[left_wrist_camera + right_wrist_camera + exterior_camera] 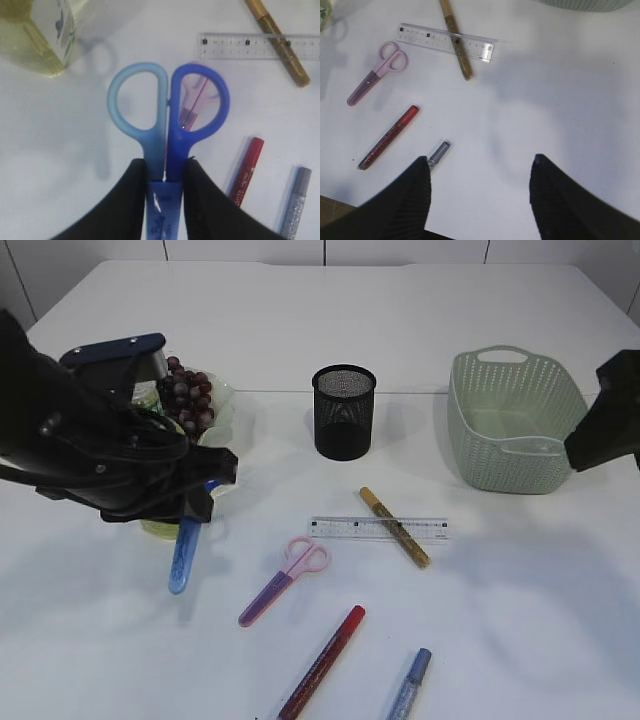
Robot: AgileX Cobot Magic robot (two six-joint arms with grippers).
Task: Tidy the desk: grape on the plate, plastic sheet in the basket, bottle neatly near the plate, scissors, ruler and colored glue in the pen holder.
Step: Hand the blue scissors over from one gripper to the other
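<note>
My left gripper (167,162) is shut on the blue scissors (176,142), just below the handles, and holds them over the table at the left (185,550). The black mesh pen holder (344,412) stands at the middle back. Grapes (190,400) lie on the green plate (225,405). The bottle (35,40) of yellowish liquid is mostly hidden behind my left arm. Pink scissors (285,580), the clear ruler (350,528) and a gold glue pen (395,527) lying across it sit mid-table. My right gripper (480,159) is open and empty. The plastic sheet is not visible.
A pale green basket (512,420) stands at the back right, next to my right arm. A red glue pen (322,662) and a silver-blue glue pen (408,685) lie near the front edge. The silver-blue pen (439,152) is just beyond my right gripper's left finger.
</note>
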